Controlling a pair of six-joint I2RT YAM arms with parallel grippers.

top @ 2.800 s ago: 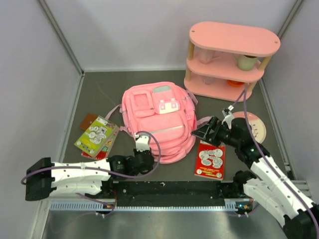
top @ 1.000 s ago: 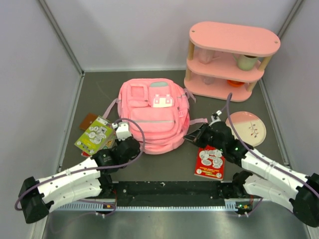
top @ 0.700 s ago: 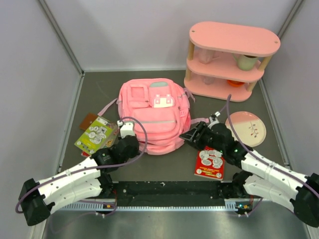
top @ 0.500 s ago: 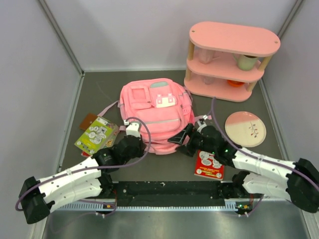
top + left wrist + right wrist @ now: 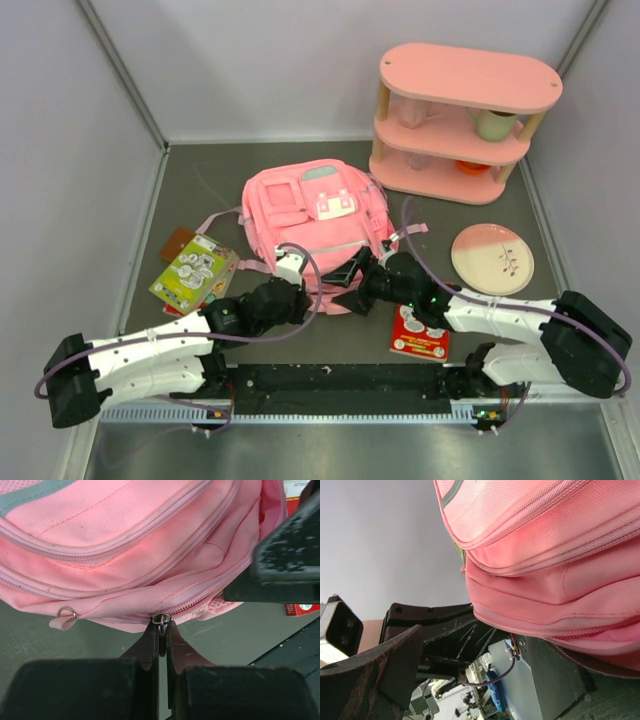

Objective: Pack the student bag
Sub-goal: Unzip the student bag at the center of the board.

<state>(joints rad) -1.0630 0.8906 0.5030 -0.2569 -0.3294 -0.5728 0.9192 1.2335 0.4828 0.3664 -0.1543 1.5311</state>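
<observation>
Dark grey matte tabletop (image 5: 200, 180) fills the floor of a booth with pale lilac walls (image 5: 60, 150) and metal corner strips. Nearest, one black rail (image 5: 340, 378) carries the two white-and-black arms. Left gripper (image 5: 161, 636) is clenched on the small metal zipper pull (image 5: 161, 621) at the near edge of the one large pink fabric backpack (image 5: 312, 215). The backpack lies flat mid-table with its pockets up. Right gripper (image 5: 347, 284) is released, its jaws spread wide at that same near edge, just beside the left one. One red printed booklet (image 5: 420, 332) lies to the right, one green printed booklet (image 5: 193, 272) to the left, with one brown card (image 5: 178, 242) just beyond it. Farther right sits one pink-and-white round plate (image 5: 492, 258). Farthest stands one pink oval three-tier shelf unit (image 5: 470, 80)
</observation>
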